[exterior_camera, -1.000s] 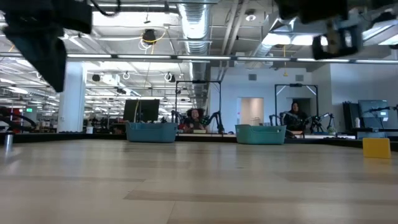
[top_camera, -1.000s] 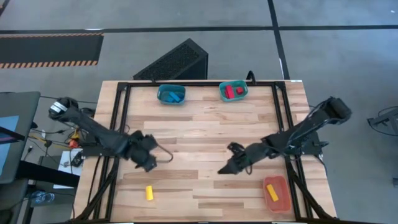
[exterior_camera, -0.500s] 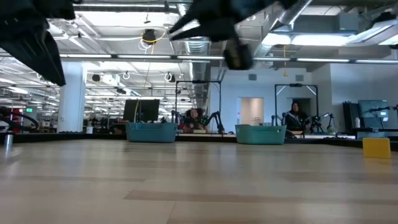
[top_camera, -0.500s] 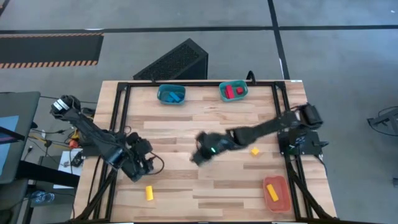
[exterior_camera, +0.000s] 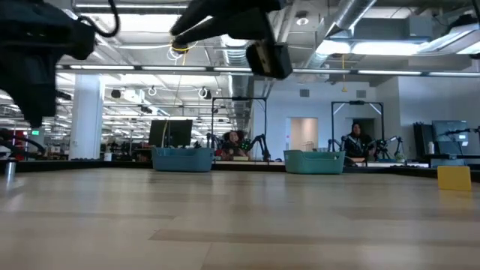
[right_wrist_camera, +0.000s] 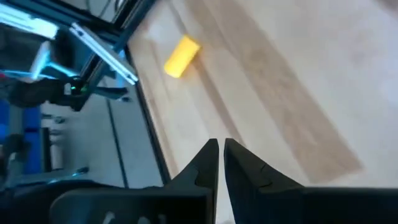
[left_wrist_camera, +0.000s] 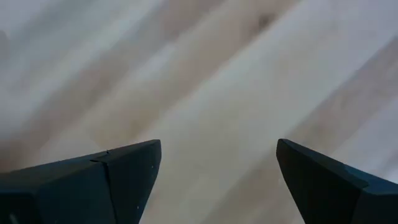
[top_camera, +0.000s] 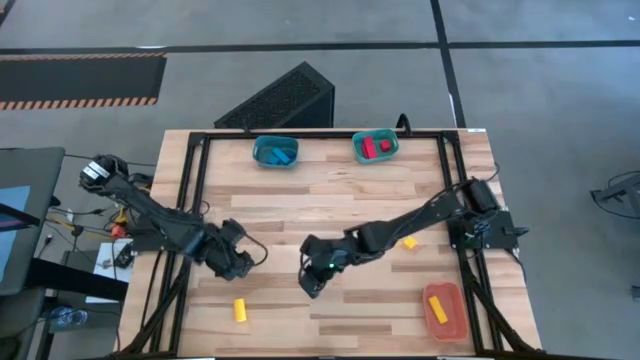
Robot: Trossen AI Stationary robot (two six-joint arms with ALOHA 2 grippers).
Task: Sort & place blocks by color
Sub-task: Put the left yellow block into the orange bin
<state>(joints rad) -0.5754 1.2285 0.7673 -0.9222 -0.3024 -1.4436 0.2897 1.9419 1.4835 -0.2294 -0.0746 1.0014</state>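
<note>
your right gripper (top_camera: 312,285) is nearly shut, empty; left gripper (top_camera: 243,262) wide open, empty. yellow block (top_camera: 240,310) sits just past the left gripper, near table edge. open wide b4 dropping, straddle it.

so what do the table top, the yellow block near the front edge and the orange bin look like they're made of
Light plank table top: looks like wood, matte, with visible grain and board seams.
Small yellow bar-shaped block: probably plastic; solid even colour and smooth faces, though too small to be sure.
Orange rectangular bin: seemingly moulded plastic, with uniform colour and a thin rim; the finish can't be made out.
</note>
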